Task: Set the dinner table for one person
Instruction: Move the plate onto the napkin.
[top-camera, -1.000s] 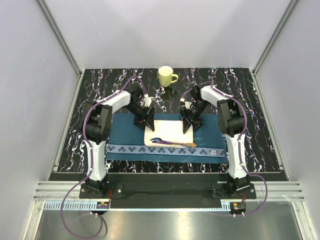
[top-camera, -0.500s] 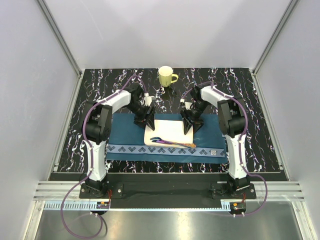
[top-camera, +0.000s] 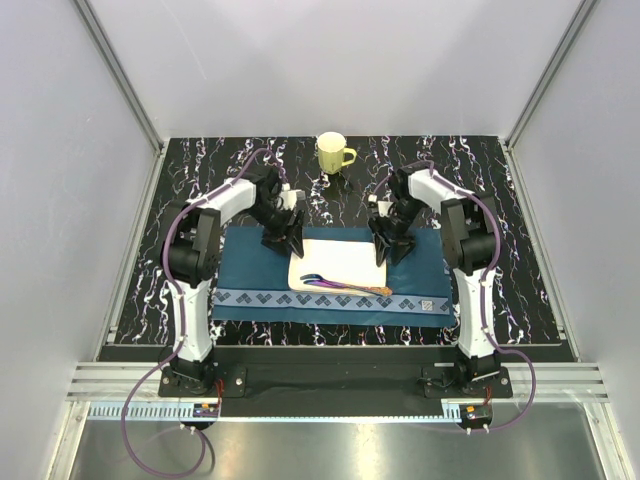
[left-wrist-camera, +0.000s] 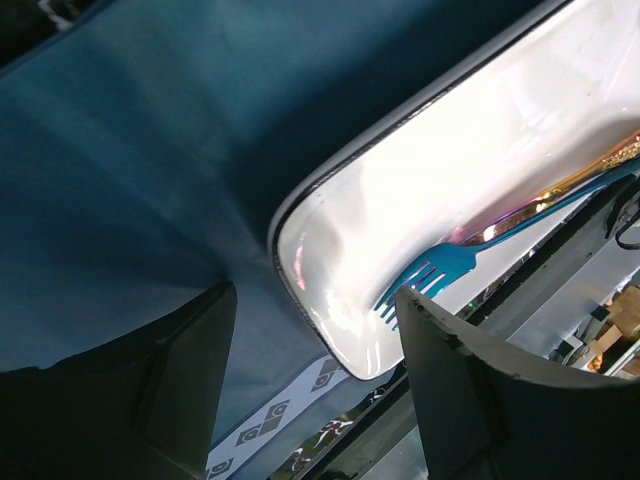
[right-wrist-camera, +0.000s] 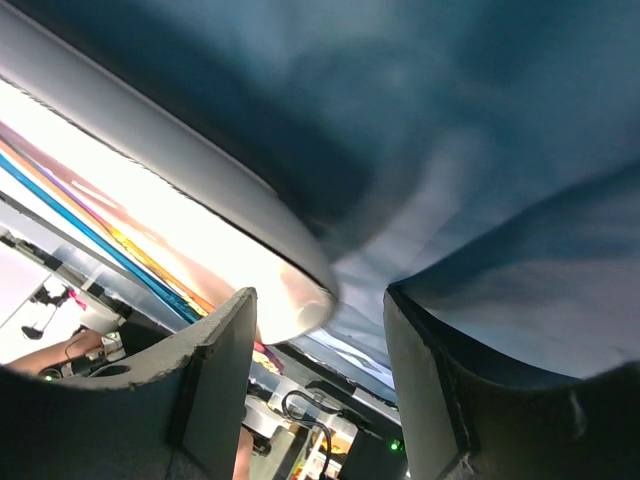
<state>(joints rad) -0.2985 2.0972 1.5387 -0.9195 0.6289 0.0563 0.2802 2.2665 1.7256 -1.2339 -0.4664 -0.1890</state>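
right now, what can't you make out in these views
Top view: far corners of the plate, under the left pincer and right pincer.
Left wrist view: handle end of the fork, cut off by the right edge.
Right wrist view: the cutlery, blurred into coloured streaks.
Top view: inside of the mug, too small.

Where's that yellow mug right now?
In the overhead view, the mug stands at the far middle of the table, just beyond the blue placemat and its plate.

I saw the bench (top-camera: 520, 280) lying flat and level just beyond the arms' base rail (top-camera: 330, 378). It was a large rectangular black top, veined in white and faint colour, with its long edge parallel to that rail.
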